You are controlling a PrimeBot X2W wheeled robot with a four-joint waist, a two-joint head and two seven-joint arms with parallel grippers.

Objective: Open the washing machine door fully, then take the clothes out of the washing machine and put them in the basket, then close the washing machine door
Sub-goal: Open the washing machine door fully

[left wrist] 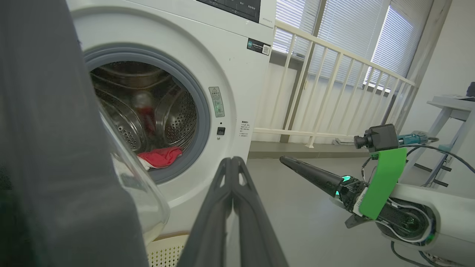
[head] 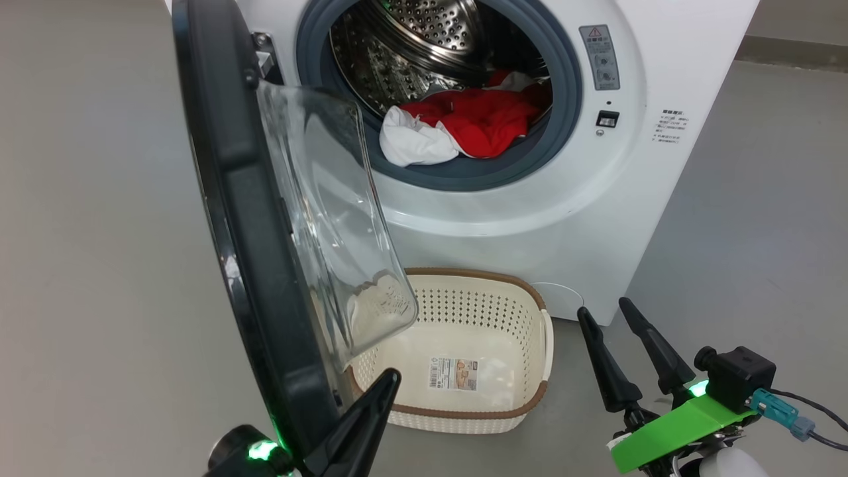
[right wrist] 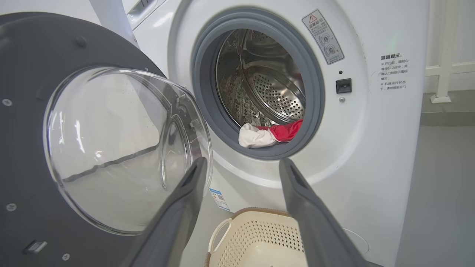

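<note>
The white washing machine [head: 596, 199] stands ahead with its round black-rimmed door [head: 225, 165] swung out to the left, the glass bowl facing right. Red and white clothes [head: 483, 119] lie at the drum's mouth, over the grey gasket. The cream basket [head: 464, 275] sits on the floor below the opening, with nothing in it but a paper label. My left gripper [head: 392, 376] is shut, low beside the door's inner bottom edge; whether it touches, I cannot tell. My right gripper [head: 604, 310] is open to the right of the basket, holding nothing. The right wrist view looks past that gripper [right wrist: 243, 163] at the clothes [right wrist: 267, 133].
Grey floor [head: 86, 265] spreads left of the door and right of the machine. In the left wrist view a white railing [left wrist: 326, 92] runs behind the machine and a pale table [left wrist: 449, 107] stands at the far right. A cable trails from my right wrist [head: 815, 411].
</note>
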